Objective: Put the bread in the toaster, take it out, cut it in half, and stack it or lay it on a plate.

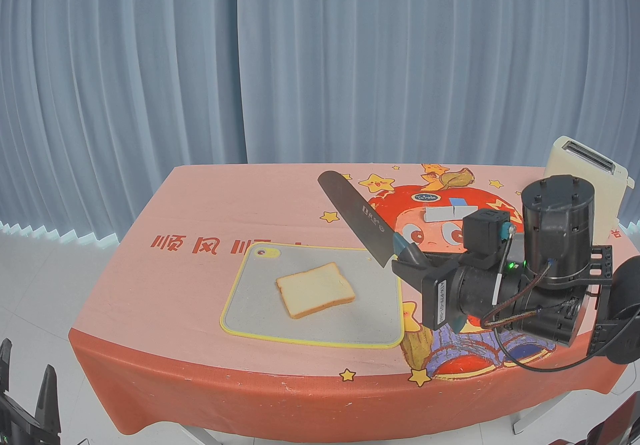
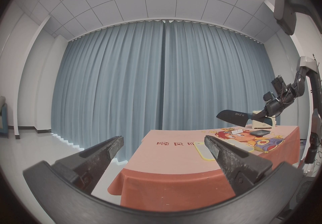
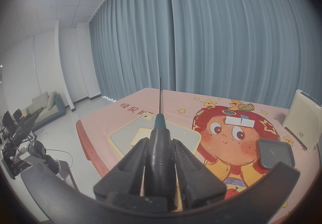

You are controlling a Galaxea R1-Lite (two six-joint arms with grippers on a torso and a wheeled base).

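Table (image 1: 200, 213) under a pink cartoon cloth, pleated grey-blue curtain (image 1: 333, 33) behind. Flat grey cutting board (image 1: 267, 313), yellow rim, holds one square bread (image 1: 315, 289) slice. Dark square plate (image 3: 275, 152) near the cream toaster (image 1: 593, 179). Right gripper (image 3: 160, 147) is clamped on the knife (image 1: 357, 216) handle, with the blade raised over the board's edge. Left gripper (image 2: 163, 139) is spread wide, well apart from the table.

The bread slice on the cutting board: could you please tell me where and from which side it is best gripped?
Probably across two opposite crust edges, from above on its left side with the open left gripper: the bread slice lies flat on the cutting board with no raised part, and the right gripper, holding the knife, occupies the right side.
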